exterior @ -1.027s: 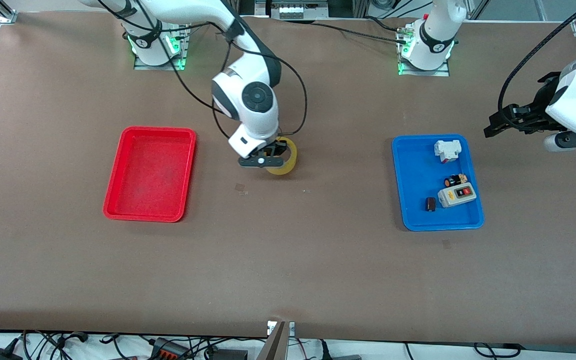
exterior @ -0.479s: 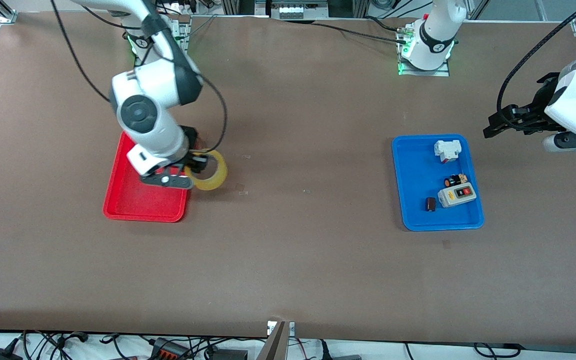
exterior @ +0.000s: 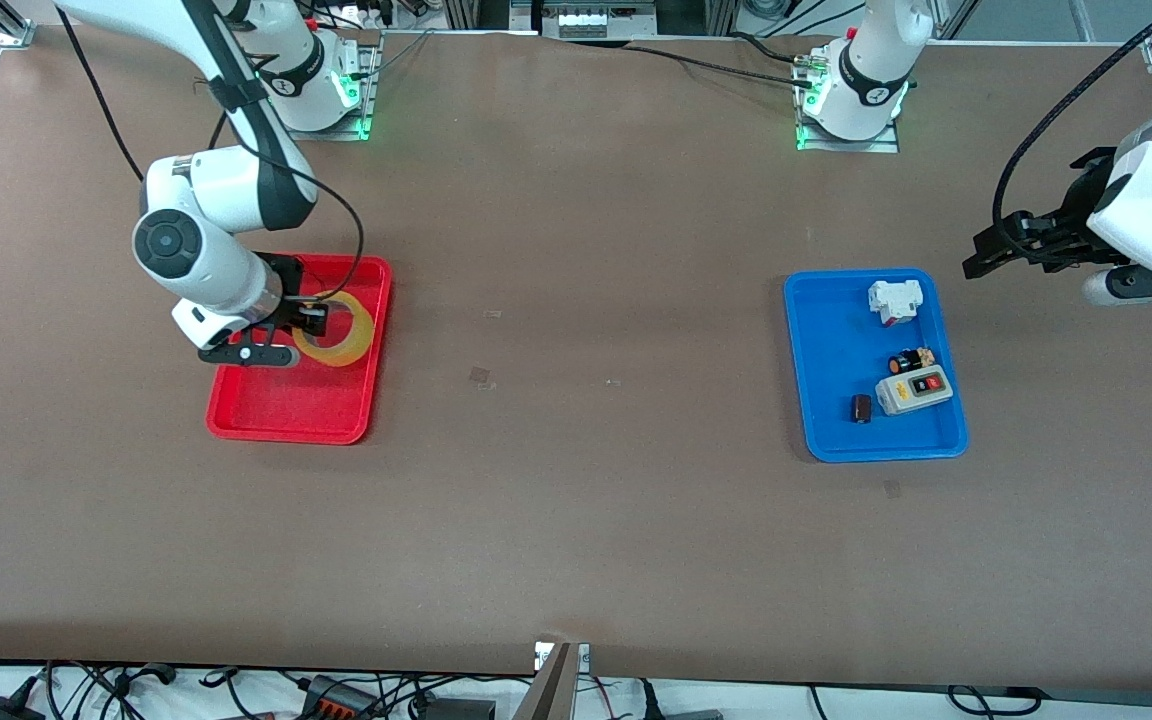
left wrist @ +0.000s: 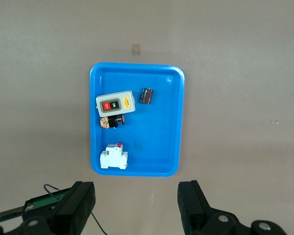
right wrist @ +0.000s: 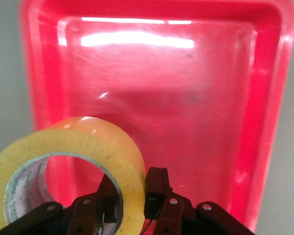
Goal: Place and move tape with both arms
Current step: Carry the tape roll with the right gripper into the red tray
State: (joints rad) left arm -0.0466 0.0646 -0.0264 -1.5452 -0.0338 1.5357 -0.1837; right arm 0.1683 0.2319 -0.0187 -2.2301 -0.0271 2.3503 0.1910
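Note:
The tape (exterior: 338,336) is a translucent yellow ring with a pale core. My right gripper (exterior: 314,322) is shut on its wall and holds it up over the red tray (exterior: 276,415). In the right wrist view the tape (right wrist: 93,147) stands between my black fingers (right wrist: 157,188), one inside the ring and one outside, with the red tray (right wrist: 196,98) below. My left gripper (exterior: 986,255) is open and empty, waiting in the air past the blue tray (exterior: 836,340) at the left arm's end. In the left wrist view its fingers (left wrist: 193,200) stand wide apart with the blue tray ahead of them.
The blue tray (left wrist: 174,122) holds a grey switch box with a red button (exterior: 914,388), a white breaker (exterior: 894,299), a small black and orange part (exterior: 908,361) and a small dark block (exterior: 862,408). Brown table stretches between the two trays.
My right arm has carried the tape from over the middle of the table toward its own end, and it now hangs over the red tray. The left arm has not moved.

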